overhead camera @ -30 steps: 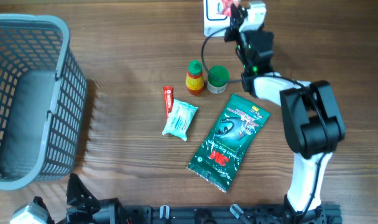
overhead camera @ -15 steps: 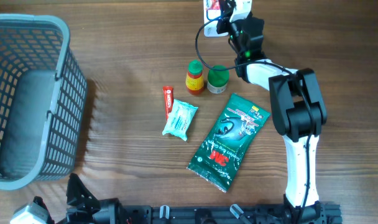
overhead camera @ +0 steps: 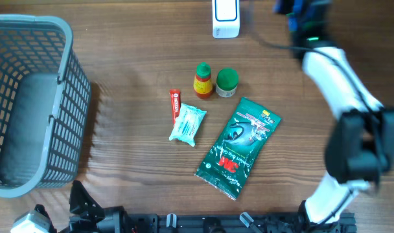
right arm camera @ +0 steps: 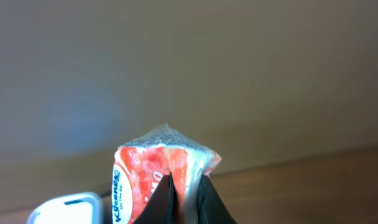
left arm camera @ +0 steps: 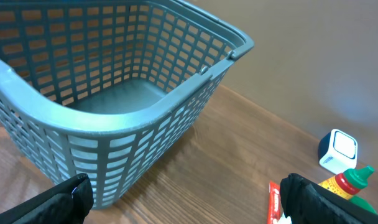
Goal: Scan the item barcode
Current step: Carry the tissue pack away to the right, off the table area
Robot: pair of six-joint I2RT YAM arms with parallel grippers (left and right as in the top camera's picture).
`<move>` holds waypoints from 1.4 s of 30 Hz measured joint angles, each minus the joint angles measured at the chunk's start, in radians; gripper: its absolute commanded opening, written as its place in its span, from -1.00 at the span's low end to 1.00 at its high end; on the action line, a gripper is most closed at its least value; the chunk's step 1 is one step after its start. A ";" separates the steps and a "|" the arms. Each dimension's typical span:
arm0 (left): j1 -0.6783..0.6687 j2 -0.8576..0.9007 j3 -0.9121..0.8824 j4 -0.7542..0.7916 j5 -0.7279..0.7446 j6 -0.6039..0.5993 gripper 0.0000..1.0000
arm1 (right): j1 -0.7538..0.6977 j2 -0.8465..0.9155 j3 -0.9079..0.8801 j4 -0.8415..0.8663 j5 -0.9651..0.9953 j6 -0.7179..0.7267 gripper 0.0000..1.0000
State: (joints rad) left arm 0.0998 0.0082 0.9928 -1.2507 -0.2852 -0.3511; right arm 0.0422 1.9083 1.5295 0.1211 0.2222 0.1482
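Note:
The item is a red-and-white Kleenex tissue pack, pinched along its middle by my right gripper, which is shut on it. In the right wrist view the pack hangs in the air, with a corner of the white scanner box low at the left. Seen from overhead, the scanner stands at the table's far edge. My right gripper is a blur at the top edge, to the scanner's right, and the pack is not discernible there. My left gripper is wide open and holds nothing.
A grey-blue basket fills the left side. Mid-table lie a red tube, a pale blue packet, a green pouch, a sauce bottle and a green-lidded jar.
My right arm has swung from directly over the scanner out to the right, with the tissue pack still in its grip. The left arm has stayed still.

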 measured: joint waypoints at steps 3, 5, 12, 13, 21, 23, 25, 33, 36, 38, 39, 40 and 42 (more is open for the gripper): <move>0.000 0.000 0.000 0.000 0.000 0.000 1.00 | -0.145 -0.107 0.016 -0.152 0.074 0.017 -0.91; 0.000 0.000 0.000 0.000 0.000 0.000 0.98 | -0.235 -0.125 0.019 -0.243 0.098 0.047 -0.91; 0.000 0.000 0.000 0.000 0.000 0.000 1.00 | -0.521 -0.080 -0.021 -0.396 0.127 0.173 -0.91; 0.000 0.000 0.000 0.000 0.000 0.000 1.00 | -0.543 -0.073 -0.031 -0.398 0.127 0.179 -0.92; 0.000 0.000 0.000 0.000 0.000 0.000 1.00 | -0.660 0.043 -0.071 -0.414 0.127 0.207 -0.91; 0.000 0.000 0.000 0.000 0.000 0.000 1.00 | -0.674 0.077 -0.071 -0.414 0.127 0.207 -0.92; 0.000 0.000 0.000 0.000 0.000 0.000 1.00 | -0.693 0.118 -0.071 -0.414 0.127 0.207 -0.87; 0.000 0.000 0.000 0.000 0.000 0.000 1.00 | -0.795 0.167 -0.084 -0.381 0.126 0.252 0.01; 0.000 0.000 0.000 0.000 0.000 0.000 1.00 | -0.817 0.167 -0.084 -0.376 0.113 0.233 0.79; 0.000 0.000 0.000 0.000 0.000 0.000 1.00 | -0.819 0.167 -0.084 -0.383 0.107 0.219 1.00; 0.000 0.000 0.000 0.000 0.000 0.000 1.00 | -0.818 0.167 -0.084 -0.391 0.092 0.210 0.99; 0.000 0.000 0.000 0.000 0.000 0.000 1.00 | -0.817 0.165 -0.084 -0.396 0.078 0.209 1.00; 0.000 0.000 0.000 0.000 0.000 0.000 1.00 | -0.817 0.147 -0.086 -0.399 0.018 0.206 1.00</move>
State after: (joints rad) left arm 0.0998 0.0082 0.9928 -1.2510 -0.2852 -0.3511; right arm -0.7750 2.0552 1.4437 -0.2775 0.2401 0.3542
